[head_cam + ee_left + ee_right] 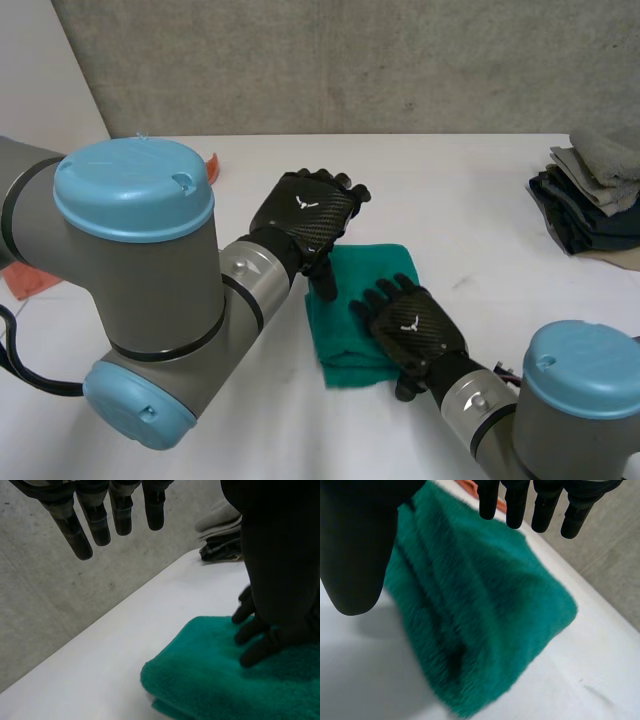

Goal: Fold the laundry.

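Task's thing: a green towel [338,338], already folded into a thick small rectangle, lies in the middle of the white table [470,190], between the two arms.
Left hand: the left hand [305,215] hangs over the towel's far-left corner. Its wrist view shows the fingers [116,515] straight and spread, holding nothing. Whether the thumb touches the cloth I cannot tell.
Right hand: the right hand [412,325] lies on the towel's near-right part, fingers [516,507] loose and unclenched, with the tips resting on the pile and nothing grasped.
Stage, as I judge it: the fold looks nearly done, with pressing flat or moving it aside remaining.
Risk one: the stacked layers at the near edge could spring open or shift if the resting hand lifts off carelessly and its tips drag the plush pile.
Risk two: a sideways push could slide the whole bundle across the smooth table rather than flatten it.
Risk three: both hands crowd one small towel, so they could bump into each other.
Around: a stack of folded clothes [590,195] sits at the far right, well apart.
Also: an orange cloth [30,282] lies at the left, partly behind the left arm.
In the way: nothing but the hands themselves.
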Controlling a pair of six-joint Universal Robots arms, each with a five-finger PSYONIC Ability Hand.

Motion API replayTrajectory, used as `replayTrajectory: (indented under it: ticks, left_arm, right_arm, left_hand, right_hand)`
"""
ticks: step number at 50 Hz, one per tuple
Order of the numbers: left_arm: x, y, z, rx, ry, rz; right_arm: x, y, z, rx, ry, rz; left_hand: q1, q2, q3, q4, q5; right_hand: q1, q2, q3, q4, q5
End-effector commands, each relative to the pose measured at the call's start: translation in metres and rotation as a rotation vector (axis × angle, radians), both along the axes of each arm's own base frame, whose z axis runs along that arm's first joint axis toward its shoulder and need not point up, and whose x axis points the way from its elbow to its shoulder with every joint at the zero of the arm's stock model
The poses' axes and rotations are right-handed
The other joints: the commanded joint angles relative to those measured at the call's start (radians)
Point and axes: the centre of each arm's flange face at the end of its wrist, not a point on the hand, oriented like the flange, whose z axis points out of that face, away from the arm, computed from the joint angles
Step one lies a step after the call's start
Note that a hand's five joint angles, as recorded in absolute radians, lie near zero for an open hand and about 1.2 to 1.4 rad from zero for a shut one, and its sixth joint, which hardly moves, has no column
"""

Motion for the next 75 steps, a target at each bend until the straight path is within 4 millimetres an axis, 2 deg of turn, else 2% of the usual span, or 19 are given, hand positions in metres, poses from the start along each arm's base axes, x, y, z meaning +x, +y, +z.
replayTrajectory:
  ticks: [1,6,19,23,26,30,38,41,45,46,48,51,53,57,58,61,67,71,75]
  left_arm:
    - [0.000,-0.003,-0.002,0.027,0.031,0.002]
    - [0.000,-0.003,-0.002,0.022,0.036,0.002]
    - [-0.001,-0.003,0.001,0.009,0.048,0.000]
    - [-0.001,-0.004,0.000,0.012,0.048,0.000]
    - [-0.001,-0.004,0.000,0.011,0.047,0.002]
    - [-0.001,-0.004,0.003,0.004,0.055,0.000]
    - [-0.005,-0.005,0.040,-0.100,0.148,-0.013]
    - [-0.009,-0.005,0.053,-0.144,0.188,-0.034]
    - [-0.016,0.000,0.067,-0.167,0.232,-0.115]
    - [-0.017,0.001,0.068,-0.168,0.237,-0.128]
    - [-0.020,0.006,0.075,-0.162,0.266,-0.164]
    - [-0.019,0.014,0.085,-0.158,0.300,-0.197]
    - [-0.020,0.015,0.084,-0.153,0.302,-0.206]
    - [-0.019,0.018,0.080,-0.140,0.294,-0.217]
    - [-0.019,0.018,0.080,-0.139,0.293,-0.217]
    - [-0.019,0.019,0.075,-0.127,0.286,-0.219]
    - [-0.021,0.025,0.070,-0.113,0.279,-0.234]
    - [-0.022,0.028,0.067,-0.103,0.274,-0.245]
    - [-0.023,0.030,0.067,-0.102,0.275,-0.259]
  right_arm:
    - [0.004,-0.014,-0.017,-0.022,0.015,-0.004]
    - [0.007,-0.020,-0.022,-0.059,0.016,0.001]
    - [0.022,-0.042,-0.008,-0.148,-0.039,0.005]
    - [0.028,-0.051,-0.012,-0.150,-0.047,0.008]
    - [0.033,-0.060,-0.012,-0.161,-0.056,0.004]
    - [0.033,-0.081,0.005,-0.215,-0.095,-0.034]
    - [0.017,-0.151,0.075,-0.407,-0.205,-0.144]
    - [0.004,-0.181,0.117,-0.494,-0.292,-0.183]
    - [-0.041,-0.230,0.189,-0.642,-0.448,-0.232]
    - [-0.049,-0.237,0.195,-0.653,-0.466,-0.242]
    - [-0.090,-0.269,0.219,-0.712,-0.539,-0.287]
    - [-0.136,-0.302,0.225,-0.759,-0.588,-0.341]
    - [-0.169,-0.323,0.219,-0.775,-0.603,-0.376]
    - [-0.207,-0.347,0.196,-0.771,-0.585,-0.399]
    - [-0.225,-0.360,0.166,-0.730,-0.553,-0.403]
    - [-0.244,-0.370,0.121,-0.650,-0.520,-0.387]
    - [-0.271,-0.369,0.024,-0.444,-0.462,-0.383]
    - [-0.283,-0.361,0.004,-0.405,-0.434,-0.401]
    - [-0.295,-0.355,0.009,-0.416,-0.398,-0.430]
  left_hand:
    - [0.034,0.028,0.033,0.030,0.031]
    - [0.034,0.028,0.033,0.030,0.031]
    - [0.037,0.031,0.036,0.033,0.034]
    - [0.037,0.031,0.036,0.033,0.034]
    - [0.037,0.031,0.036,0.033,0.034]
    - [0.034,0.028,0.033,0.030,0.031]
    - [0.034,0.028,0.033,0.030,0.031]
    - [0.034,0.028,0.033,0.030,0.031]
    - [0.034,0.028,0.033,0.030,0.031]
    - [0.034,0.028,0.033,0.030,0.031]
    - [0.028,0.022,0.027,0.024,0.026]
    - [0.031,0.025,0.030,0.027,0.029]
    - [0.028,0.022,0.027,0.024,0.026]
    - [0.034,0.028,0.033,0.030,0.031]
    - [0.034,0.028,0.033,0.030,0.031]
    - [0.031,0.025,0.030,0.027,0.029]
    - [0.028,0.022,0.027,0.024,0.026]
    - [0.025,0.019,0.024,0.021,0.023]
    - [0.025,0.019,0.024,0.021,0.023]
  right_hand:
    - [-0.050,-0.036,-0.032,-0.035,-0.043]
    - [0.022,0.035,0.039,0.037,0.028]
    - [0.184,0.197,0.201,0.198,0.190]
    - [0.447,0.460,0.464,0.462,0.453]
    - [1.089,1.102,1.106,1.104,1.095]
    - [1.172,1.185,1.189,1.187,1.178]
    - [1.172,1.185,1.189,1.187,1.178]
    - [1.172,1.185,1.189,1.187,1.178]
    - [1.172,1.185,1.189,1.187,1.178]
    - [1.172,1.185,1.189,1.187,1.178]
    - [1.172,1.185,1.189,1.187,1.178]
    - [1.172,1.185,1.189,1.187,1.178]
    - [1.172,1.185,1.189,1.187,1.178]
    - [1.172,1.185,1.189,1.187,1.178]
    - [1.172,1.185,1.189,1.187,1.178]
    - [1.172,1.185,1.189,1.187,1.178]
    - [1.172,1.185,1.189,1.187,1.178]
    - [1.172,1.185,1.189,1.187,1.178]
    - [1.172,1.185,1.189,1.187,1.178]
